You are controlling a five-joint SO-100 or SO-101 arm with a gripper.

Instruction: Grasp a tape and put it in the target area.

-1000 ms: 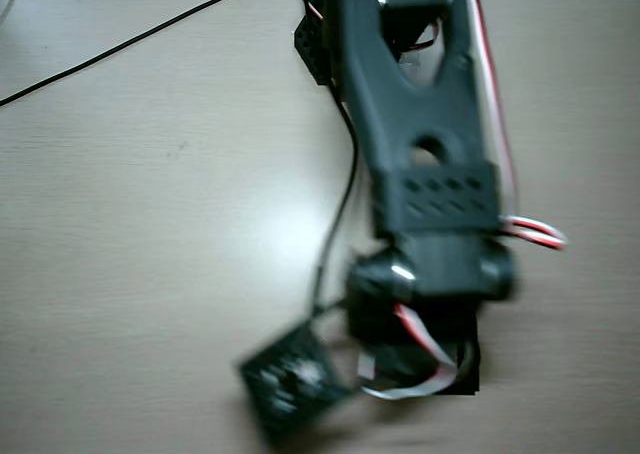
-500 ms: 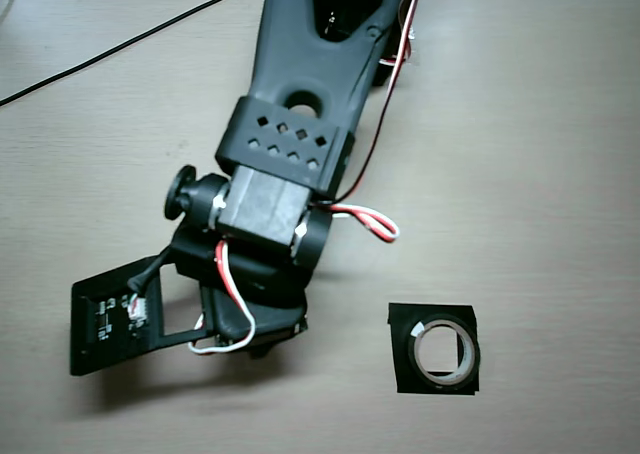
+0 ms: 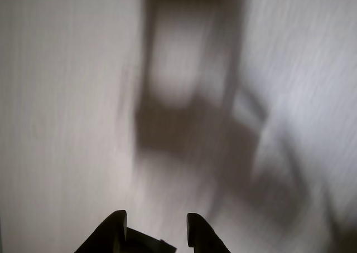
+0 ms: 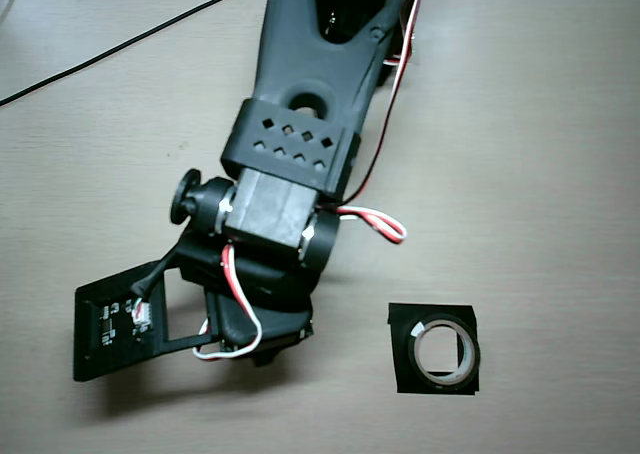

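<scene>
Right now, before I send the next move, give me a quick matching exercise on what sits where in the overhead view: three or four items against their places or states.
Items:
1. tape
2. target area
3. gripper
4. circuit-board frame

Places or states:
A. black square outline at lower right of the overhead view
B. lower left of the overhead view, attached to the arm
C. lying inside the square, pale inner ring showing
D. open and empty above bare table in the wrist view

Pairs: 1-C, 2-A, 3-D, 4-B
</scene>
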